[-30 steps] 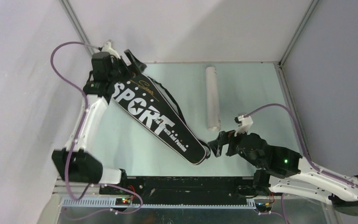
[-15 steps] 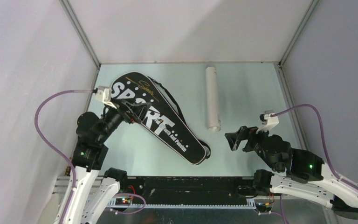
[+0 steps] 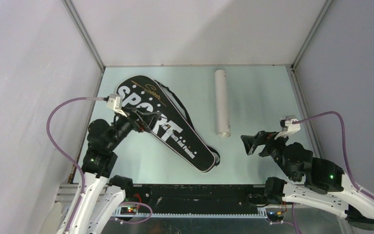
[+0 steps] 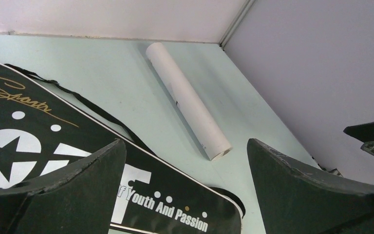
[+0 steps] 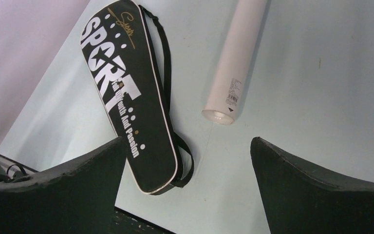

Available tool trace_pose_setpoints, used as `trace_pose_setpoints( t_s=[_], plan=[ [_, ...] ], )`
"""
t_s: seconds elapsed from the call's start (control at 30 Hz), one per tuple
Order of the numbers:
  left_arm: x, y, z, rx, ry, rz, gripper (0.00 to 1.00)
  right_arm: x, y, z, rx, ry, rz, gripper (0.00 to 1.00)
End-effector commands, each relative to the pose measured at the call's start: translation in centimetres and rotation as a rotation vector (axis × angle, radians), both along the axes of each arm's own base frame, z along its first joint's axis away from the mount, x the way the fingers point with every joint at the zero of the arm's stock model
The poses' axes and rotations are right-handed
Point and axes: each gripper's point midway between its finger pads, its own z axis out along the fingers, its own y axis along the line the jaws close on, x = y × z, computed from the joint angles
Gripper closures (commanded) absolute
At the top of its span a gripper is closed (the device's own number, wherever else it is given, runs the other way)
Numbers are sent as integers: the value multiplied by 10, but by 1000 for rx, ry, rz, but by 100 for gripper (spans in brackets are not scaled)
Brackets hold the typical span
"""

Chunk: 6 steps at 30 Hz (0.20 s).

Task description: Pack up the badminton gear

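One bag (image 3: 185, 146) lies diagonally, narrow end near-right.

- Racket bag (image 3: 180, 136) (image 4: 29, 131) (image 5: 126, 97): black, racket-shaped, white-edged, white "SPORT" lettering, gold script at the head. It lies flat and diagonal on the table (image 3: 263, 97), wide head toward the far-left corner, narrow end near centre. A black strap runs along its right edge.
- Cardboard tube (image 3: 222, 102) (image 4: 187, 100) (image 5: 236, 63): long, white, lying flat, far to near. It is right of the bag and apart from it, with a small printed label at the near end.
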Motion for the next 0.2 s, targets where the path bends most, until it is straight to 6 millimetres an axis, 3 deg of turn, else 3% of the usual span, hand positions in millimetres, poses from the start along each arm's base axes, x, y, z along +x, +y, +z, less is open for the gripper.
trace_pose_setpoints(
  t_s=[0.0, 0.17],
  plan=[
    [-6, -3, 20, -16, -75, -25, 0, 6, -6, 23, 57, -45, -52, 1],
    [-8, -3, 21, -16, -86, -28, 0, 7, -4, 25, 71, -43, -54, 1]
  ],
)
